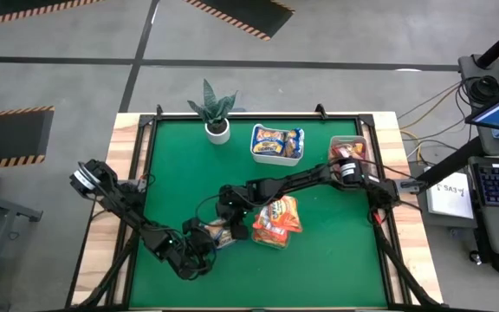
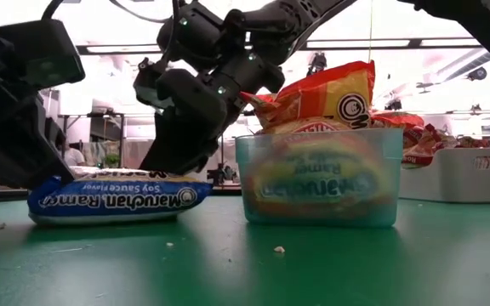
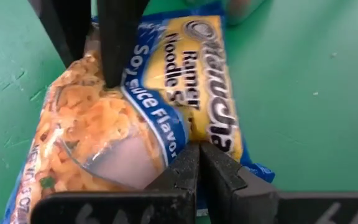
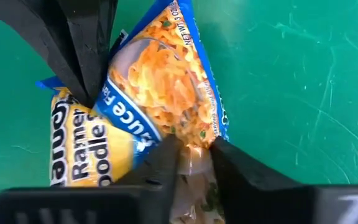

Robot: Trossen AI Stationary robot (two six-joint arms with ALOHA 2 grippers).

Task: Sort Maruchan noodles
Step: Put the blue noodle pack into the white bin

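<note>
A yellow-and-blue Maruchan noodle packet (image 1: 223,234) lies flat on the green table (image 1: 336,269), seen side-on in the low view as the packet (image 2: 113,200). My right gripper (image 4: 194,155) reaches in from the right and is closed on the packet's pictured end. My left gripper (image 3: 197,155) comes from the near left, shut, with its tips on the same packet. Orange packets fill the clear tray (image 1: 277,221) beside it. More yellow-and-blue packets lie in the white tub (image 1: 277,143), and dark red ones in the grey bin (image 1: 349,149). My left gripper sets its shut fingertips (image 3: 188,163) on the packet's upper face by one long edge (image 3: 194,134), slanting down from the near left. Whether any wrapper is caught between them, I cannot tell. My right gripper pinches the packet's pictured end (image 4: 194,163) between its two fingers (image 4: 163,158), slanting down from the far right. The packet rests flat on the table.
The clear tray (image 2: 317,183) stands close to the right of the packet in the low view, heaped above its rim. A potted plant (image 1: 215,113) stands at the far edge. Bare green table lies along the near side and far left.
</note>
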